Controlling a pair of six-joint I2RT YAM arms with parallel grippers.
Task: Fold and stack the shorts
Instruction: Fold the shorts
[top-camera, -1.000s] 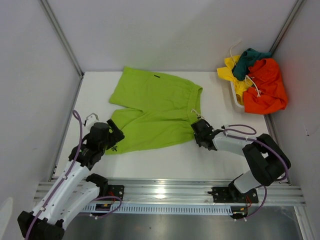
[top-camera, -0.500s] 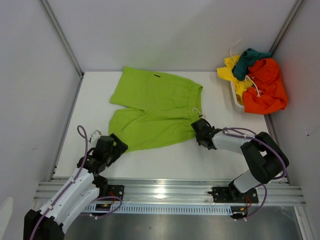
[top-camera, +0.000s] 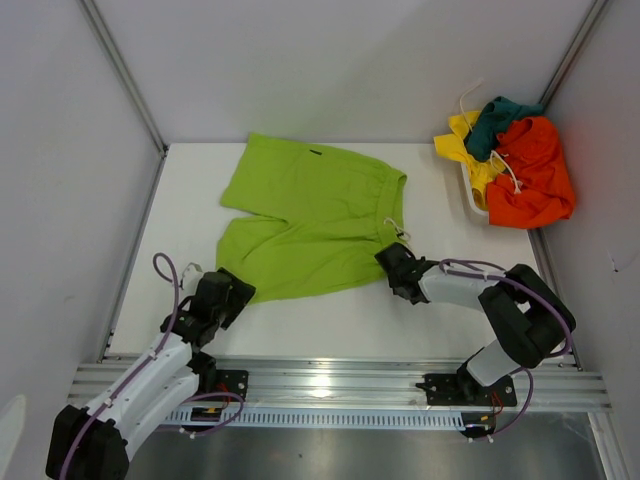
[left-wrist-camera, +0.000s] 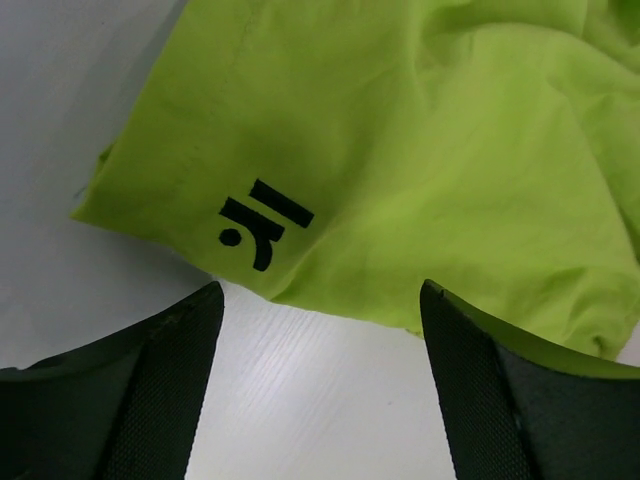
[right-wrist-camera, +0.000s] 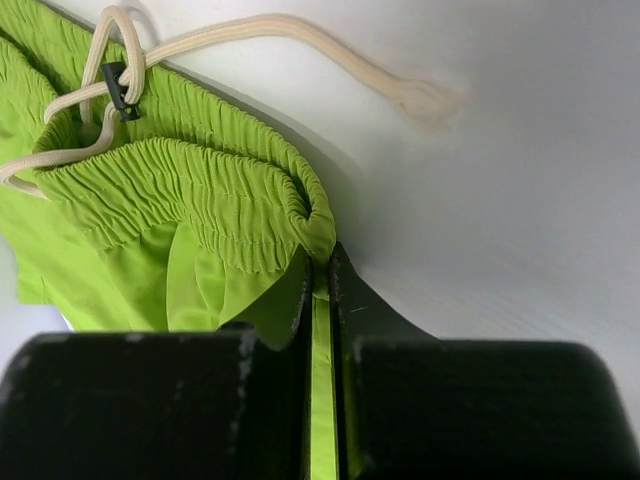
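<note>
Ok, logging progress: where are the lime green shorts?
Top view: the lime green shorts lie spread centrally, left of the basket, waistband pinched by the right end effector.

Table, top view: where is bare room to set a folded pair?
Bare: the near strip of table between left gripper and right gripper; the left margin beside the lime green shorts; the patch between them and the basket. Crowded: the basket, heaped with other shorts.
</note>
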